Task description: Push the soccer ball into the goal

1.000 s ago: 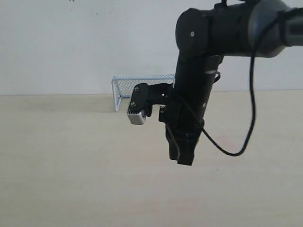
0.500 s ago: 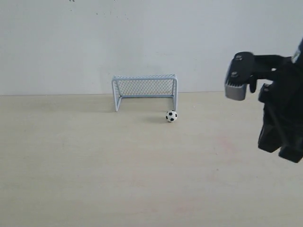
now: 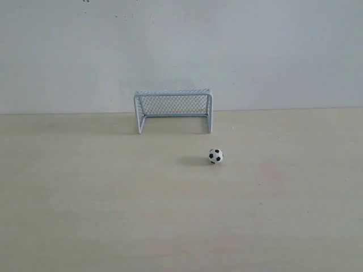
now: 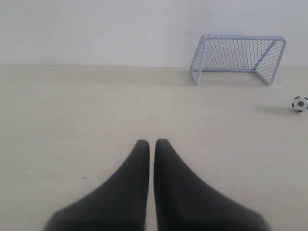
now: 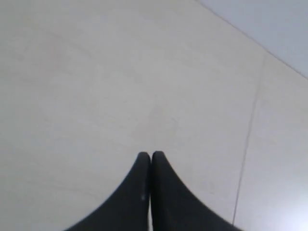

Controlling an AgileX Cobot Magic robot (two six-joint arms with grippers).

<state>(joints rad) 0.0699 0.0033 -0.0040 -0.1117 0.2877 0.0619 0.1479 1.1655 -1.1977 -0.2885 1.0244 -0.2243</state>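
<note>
- Ball, tiny and round, smooth white with black pentagon patches: the soccer ball (image 3: 215,156) lies on the pale beige, matte surface (image 3: 113,198), outside the goal and out in the open.
- It sits nearer the far edge of the surface than the near one, a little right of mid-width. It is in front of the goal's right post and clearly apart from it, and a soft shadow falls to its left.
- The miniature goal (image 3: 173,105) has a pale blue-white tubular frame with rounded upper corners and fine diamond mesh netting. It stands upright at the far edge of the surface, close to the plain off-white wall (image 3: 181,45), with its open mouth facing the near edge.
- The left wrist view shows the goal (image 4: 238,57) at an angle, its slanted side braces and mesh back visible. The soccer ball (image 4: 299,104) lies beyond the goal's far post, well apart from the left gripper (image 4: 151,144).
- The left gripper's jaws are smooth, matte black and taper to rounded tips. They are drawn together, with only a thin sliver of surface showing between them.
- The right gripper (image 5: 151,156) has the same black tapered jaws, pressed together tip to tip above bare surface crossed by a thin straight seam (image 5: 250,144).
</note>
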